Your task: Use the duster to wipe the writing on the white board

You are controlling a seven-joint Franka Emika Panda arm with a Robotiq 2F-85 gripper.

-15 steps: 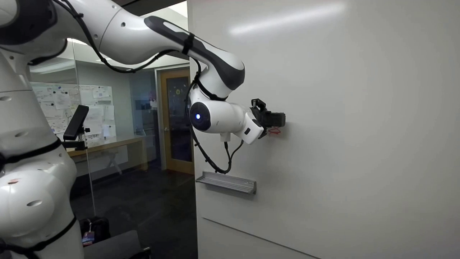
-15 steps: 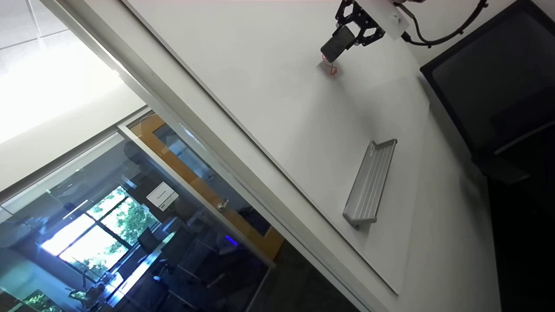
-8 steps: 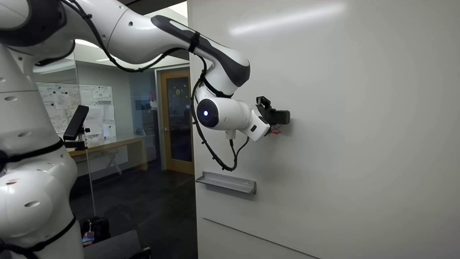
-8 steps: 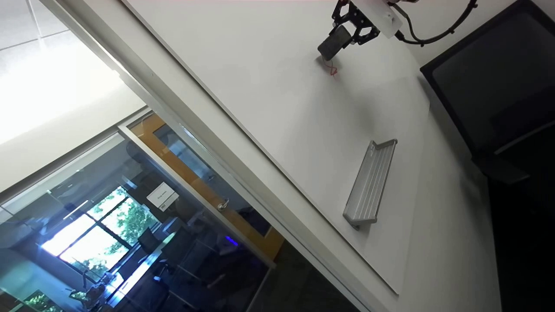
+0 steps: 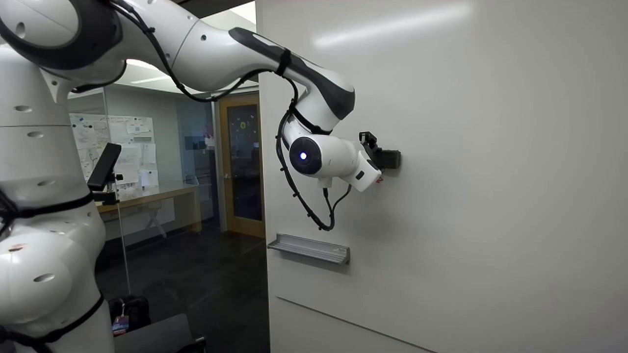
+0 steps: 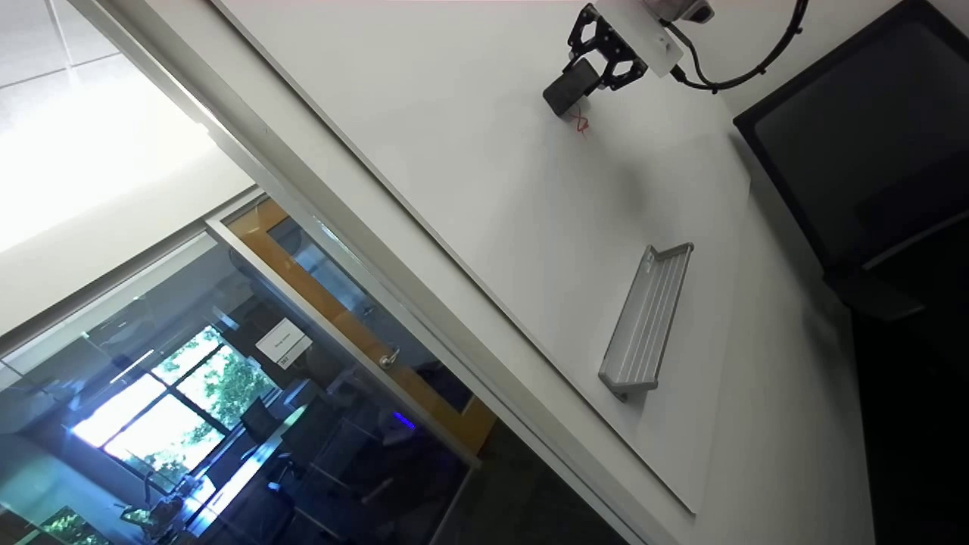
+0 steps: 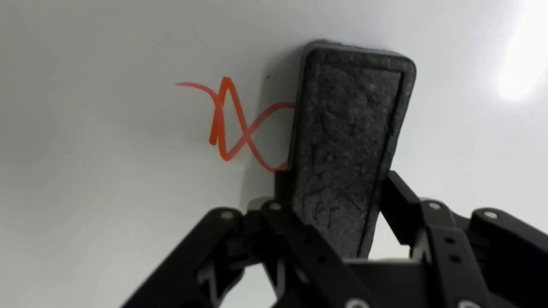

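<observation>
My gripper (image 7: 336, 194) is shut on the duster (image 7: 349, 128), a dark block with its long side pointing away from the jaws. In both exterior views the gripper (image 5: 375, 154) (image 6: 587, 74) holds the duster (image 5: 391, 159) (image 6: 569, 88) at the white board (image 5: 490, 196) (image 6: 454, 136). I cannot tell whether it touches the board. The red writing (image 7: 247, 135) lies left of the duster in the wrist view, and its right end passes behind the duster. The writing also shows just beside the duster in an exterior view (image 6: 581, 121). In an exterior view (image 5: 379, 180) the wrist hides most of it.
A grey tray (image 5: 309, 248) (image 6: 647, 318) sticks out from the board below the gripper. A glass wall and wooden door (image 5: 243, 162) lie past the board's edge. A large dark screen (image 6: 855, 136) stands near the arm. A chair (image 5: 157, 338) is low by the base.
The arm has moved with the duster in the gripper, rightward in one view and left and slightly down in another. Less of the writing shows past the wrist. The grip has not changed.
</observation>
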